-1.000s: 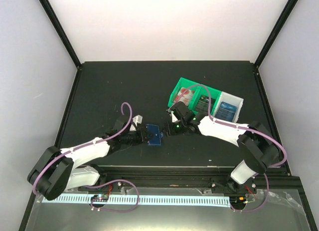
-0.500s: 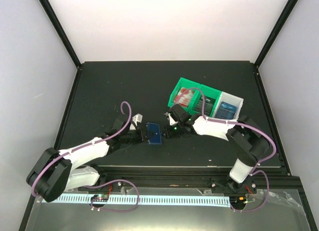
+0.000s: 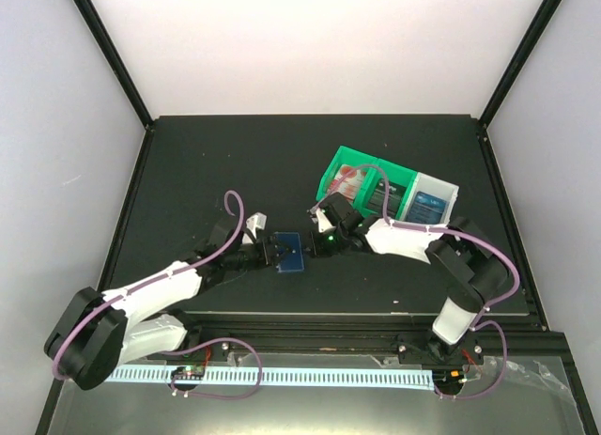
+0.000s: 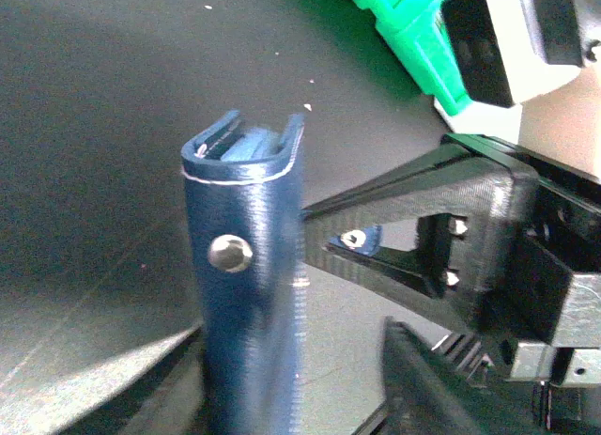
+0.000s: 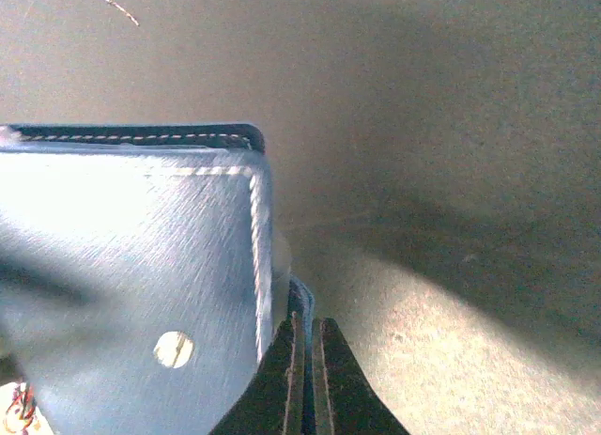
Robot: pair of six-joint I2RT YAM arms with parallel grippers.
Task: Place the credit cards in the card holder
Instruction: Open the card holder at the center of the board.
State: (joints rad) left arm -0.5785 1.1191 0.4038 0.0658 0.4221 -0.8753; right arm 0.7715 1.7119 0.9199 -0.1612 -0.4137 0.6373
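The card holder (image 3: 291, 253), a dark navy wallet with a metal snap, is held up above the black table between both grippers. In the left wrist view the card holder (image 4: 246, 294) rises between my left gripper's (image 4: 291, 360) spread fingers, with a gap to the right finger (image 4: 423, 383). A light blue inner layer shows at its top end. My right gripper (image 5: 307, 327) is shut on the thin blue tab at the edge of the card holder (image 5: 131, 266). Credit cards lie in the bins: red-and-white ones (image 3: 349, 179) and a blue one (image 3: 427, 208).
A green bin (image 3: 331, 177) and a white bin (image 3: 453, 193) stand side by side at the back right, just behind the right arm. The table's raised black frame runs along the near edge (image 3: 357, 324). Bare dark table surface lies to the left and behind.
My left gripper has opened from its grip on the card holder. My right gripper has stayed in about the same place, holding the card holder's tab.
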